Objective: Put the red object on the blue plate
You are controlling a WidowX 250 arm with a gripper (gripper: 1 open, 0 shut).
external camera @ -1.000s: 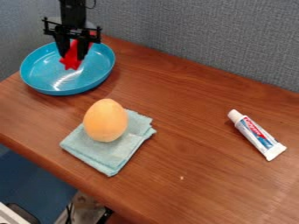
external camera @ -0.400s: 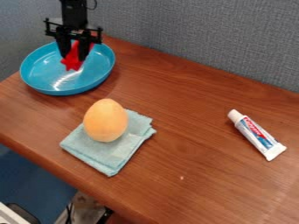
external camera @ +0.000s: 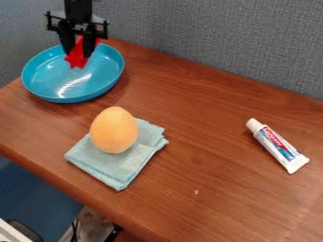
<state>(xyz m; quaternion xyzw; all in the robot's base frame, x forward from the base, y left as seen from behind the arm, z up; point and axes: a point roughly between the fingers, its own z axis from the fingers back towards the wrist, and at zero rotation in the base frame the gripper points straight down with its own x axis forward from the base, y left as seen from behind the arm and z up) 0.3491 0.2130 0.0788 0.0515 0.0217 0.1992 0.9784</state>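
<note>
Okay, look at the red object [external camera: 79, 54] first. It is in your claw [external camera: 78, 39], pinched between the two black fingers, up over the far part of the blue plate [external camera: 72, 87]. It hangs tilted, with its low end over the inside of the plate. You can't tell from here if that end touches the plate or is just above it.

It looks like a small, light star-shaped toy, and it seems stiff, so a soft squeeze should do. Its sides may be smooth, so too loose a pinch could let it slip or spin. The middle is the best place to hold it. The fingers hide the top part, so you can't see just how deep the grip goes.

The plate is round and shallow, with a shiny inside and a low rim. It sits at the far left corner of the counter [external camera: 190, 132]. Nothing else shows in it. To finish, you would likely bring the toy down a bit more toward the middle, then let go gently. Let go too near the rim and it might tip or bump the edge.

Nearer you, by the left edge of the counter, a folded cloth [external camera: 111, 168] lies flat with an orange egg [external camera: 113, 130] on it. Well apart, toward the right edge, lies the toothpaste tube [external camera: 278, 148]. Leave those alone.
</note>
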